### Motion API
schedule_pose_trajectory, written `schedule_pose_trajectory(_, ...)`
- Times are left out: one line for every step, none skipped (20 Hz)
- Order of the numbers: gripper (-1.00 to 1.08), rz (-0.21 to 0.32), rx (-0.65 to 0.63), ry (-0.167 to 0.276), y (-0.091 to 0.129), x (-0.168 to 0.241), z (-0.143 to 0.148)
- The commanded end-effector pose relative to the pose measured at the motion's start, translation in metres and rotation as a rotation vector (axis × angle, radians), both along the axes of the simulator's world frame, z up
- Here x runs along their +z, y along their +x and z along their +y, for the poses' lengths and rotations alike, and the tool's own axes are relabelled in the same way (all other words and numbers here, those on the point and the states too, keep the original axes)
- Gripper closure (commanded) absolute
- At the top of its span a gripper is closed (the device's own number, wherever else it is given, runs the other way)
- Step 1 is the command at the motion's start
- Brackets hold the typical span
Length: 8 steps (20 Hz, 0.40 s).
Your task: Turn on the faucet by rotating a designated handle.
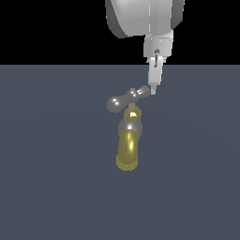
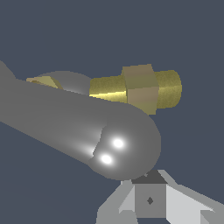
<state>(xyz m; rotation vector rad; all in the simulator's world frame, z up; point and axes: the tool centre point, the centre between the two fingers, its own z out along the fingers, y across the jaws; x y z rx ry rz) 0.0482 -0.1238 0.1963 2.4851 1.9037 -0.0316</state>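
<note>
My gripper point(image 1: 153, 89) hangs tip-down against the arm of the handle point(image 1: 123, 100) that points to the exterior view's right; the faucet point(image 1: 129, 136) stands out on the open grey surface point(image 1: 47, 187), well away from every edge I can see and nearer the far edge than the near one, its brass spout point(image 1: 127, 152) reaching toward the near edge. My fingers look drawn close together, holding nothing, though I cannot tell for certain how wide they stand; in the wrist view the bulb of the handle point(image 2: 124, 146) fills the frame just beside my gripper point(image 2: 150, 200), with the brass stem point(image 2: 140, 89) behind it.

The risk, as I judge it, is slipping; the bulb is round and glossy, and I seem to bear on it near its very end, so a push that drifts upward or outward could slide off over the tip and leave the crossbar barely turned; pressing downward instead of sideways would load the stem and turn nothing; and as the arm swings, contact may shift off my fingertip.
</note>
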Motion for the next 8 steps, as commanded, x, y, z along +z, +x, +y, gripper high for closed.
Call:
schedule_pose_trajectory(1.08, -0.005, 0.059, 0.018, 0.014, 0.001, 0.056)
schedule_pose_trajectory(1.08, -0.006, 0.062, 0.018, 0.016, 0.001, 0.063)
schedule_pose_trajectory(1.08, -0.006, 0.064, 0.019, 0.019, 0.001, 0.070)
schedule_pose_trajectory(1.08, -0.007, 0.067, 0.020, 0.021, 0.001, 0.077)
schedule_pose_trajectory(1.08, -0.008, 0.070, 0.020, 0.023, 0.002, 0.085)
schedule_pose_trajectory(1.08, -0.008, 0.072, 0.021, 0.026, 0.002, 0.092)
schedule_pose_trajectory(1.08, -0.009, 0.074, 0.021, 0.028, 0.002, 0.098)
schedule_pose_trajectory(1.08, -0.009, 0.074, 0.021, 0.028, 0.002, 0.098)
